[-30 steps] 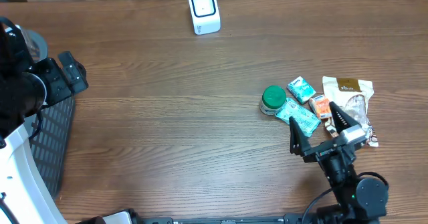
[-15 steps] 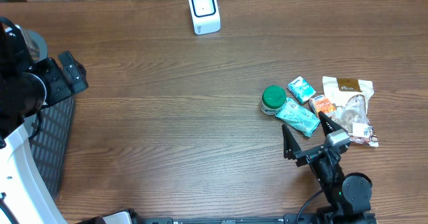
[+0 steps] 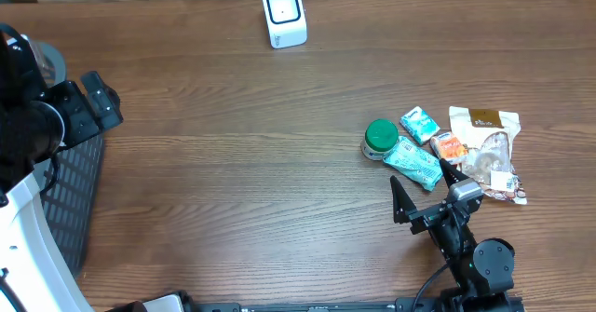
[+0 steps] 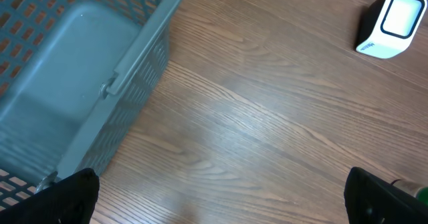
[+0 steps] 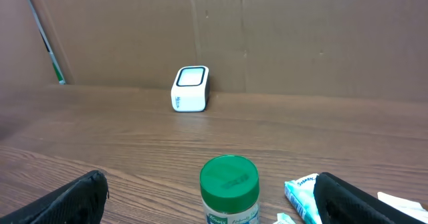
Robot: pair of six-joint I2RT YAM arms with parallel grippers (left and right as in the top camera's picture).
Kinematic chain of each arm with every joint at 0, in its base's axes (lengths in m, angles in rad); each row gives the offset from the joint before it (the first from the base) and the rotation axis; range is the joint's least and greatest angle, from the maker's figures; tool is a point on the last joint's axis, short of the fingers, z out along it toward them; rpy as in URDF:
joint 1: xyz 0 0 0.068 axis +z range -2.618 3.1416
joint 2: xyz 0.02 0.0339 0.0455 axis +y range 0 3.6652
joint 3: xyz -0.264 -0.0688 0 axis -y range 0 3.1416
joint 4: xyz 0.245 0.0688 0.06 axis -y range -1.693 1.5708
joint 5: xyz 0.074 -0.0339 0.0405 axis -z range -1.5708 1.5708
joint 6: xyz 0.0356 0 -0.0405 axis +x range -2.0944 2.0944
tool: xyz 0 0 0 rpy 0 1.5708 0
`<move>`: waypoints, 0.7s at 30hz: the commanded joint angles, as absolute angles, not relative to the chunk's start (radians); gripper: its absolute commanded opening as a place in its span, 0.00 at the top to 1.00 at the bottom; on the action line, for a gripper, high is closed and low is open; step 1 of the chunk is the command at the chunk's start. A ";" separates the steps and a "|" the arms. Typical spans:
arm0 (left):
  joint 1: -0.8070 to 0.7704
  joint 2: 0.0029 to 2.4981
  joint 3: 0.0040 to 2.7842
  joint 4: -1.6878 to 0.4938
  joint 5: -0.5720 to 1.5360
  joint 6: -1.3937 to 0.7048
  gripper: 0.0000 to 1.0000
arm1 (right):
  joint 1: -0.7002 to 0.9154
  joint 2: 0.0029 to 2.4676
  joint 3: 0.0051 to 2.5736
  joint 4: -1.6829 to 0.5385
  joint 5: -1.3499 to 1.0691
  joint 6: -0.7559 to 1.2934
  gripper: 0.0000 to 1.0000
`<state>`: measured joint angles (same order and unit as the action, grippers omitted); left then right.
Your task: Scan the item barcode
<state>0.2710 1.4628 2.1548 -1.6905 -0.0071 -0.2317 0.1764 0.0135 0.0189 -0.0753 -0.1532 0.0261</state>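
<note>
The right arm [image 3: 458, 242] is matte black throughout, its tool [image 3: 419, 170] ending in two tapered black fingers [image 3: 400, 200] with a pale grey block [image 3: 464, 193] behind them and a thin black cable [image 3: 430, 287] near the base. The left arm [image 3: 42, 116] is black and blocky, with a smooth white shell [image 3: 28, 247] lower down.

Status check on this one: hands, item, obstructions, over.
Both hands open, empty: left hand by basket, right hand at the packets. Jar and packets on table, none held. Nothing between them and scanner.
</note>
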 commanded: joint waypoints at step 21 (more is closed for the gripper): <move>0.274 1.466 2.160 -1.689 -0.027 -0.213 0.00 | 0.173 0.003 0.008 -0.070 -0.154 0.027 0.00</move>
<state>0.2710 1.4628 2.1548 -1.6905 -0.0078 -0.2317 0.1764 0.0135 0.0189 -0.0753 -0.1532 0.0265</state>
